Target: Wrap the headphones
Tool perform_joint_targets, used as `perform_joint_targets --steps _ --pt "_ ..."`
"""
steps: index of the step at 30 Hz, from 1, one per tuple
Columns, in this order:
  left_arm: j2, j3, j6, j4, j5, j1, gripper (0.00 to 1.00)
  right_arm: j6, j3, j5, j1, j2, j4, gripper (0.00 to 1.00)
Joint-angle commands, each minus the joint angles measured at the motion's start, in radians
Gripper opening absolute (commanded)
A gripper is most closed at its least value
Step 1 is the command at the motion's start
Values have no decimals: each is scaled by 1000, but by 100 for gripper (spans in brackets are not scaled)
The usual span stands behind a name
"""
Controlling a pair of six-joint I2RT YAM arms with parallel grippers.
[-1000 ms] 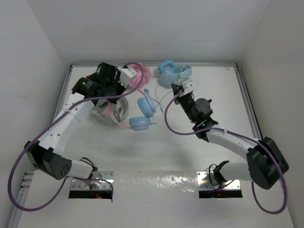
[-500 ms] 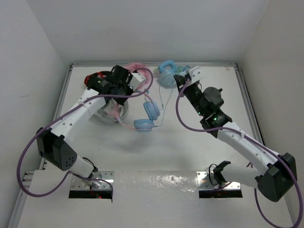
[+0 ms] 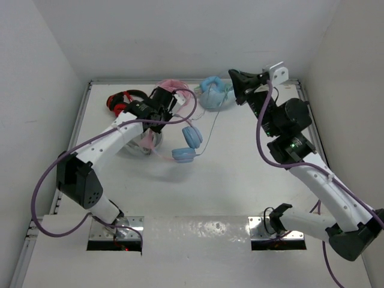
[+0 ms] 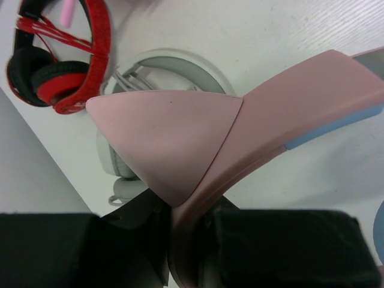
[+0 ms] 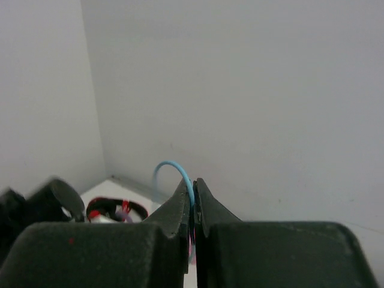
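My left hand (image 4: 187,225) is clamping the headphones (image 3: 191,137) by their band over the desk (image 3: 240,180). My right hand (image 5: 193,201), pinching the cable (image 5: 171,165), is swinging up and away, probably drawing slack for wrapping.

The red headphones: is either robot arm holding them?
No, the red headphones lie free near the far left corner, while the left gripper grips a different pair's pink headband.

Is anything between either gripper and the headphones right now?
Nothing visible. The left gripper is shut on the headphones at the pink headband, and the right gripper pinches the teal cable.
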Motion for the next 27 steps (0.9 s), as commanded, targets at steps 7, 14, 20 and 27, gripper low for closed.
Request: perform_joint_targets --steps 7,14,20,27 --pt "3 -25 -81 93 -72 56 0 -3 22 186 2 -57 -124 0" --pt "-41 64 -158 106 24 180 0 139 -124 269 2 -102 -312 0" --pt "-112 178 -187 20 171 180 0 169 -255 198 4 10 -398 21" --pt "-167 227 -100 -91 282 180 0 294 -54 149 -134 286 -725 0"
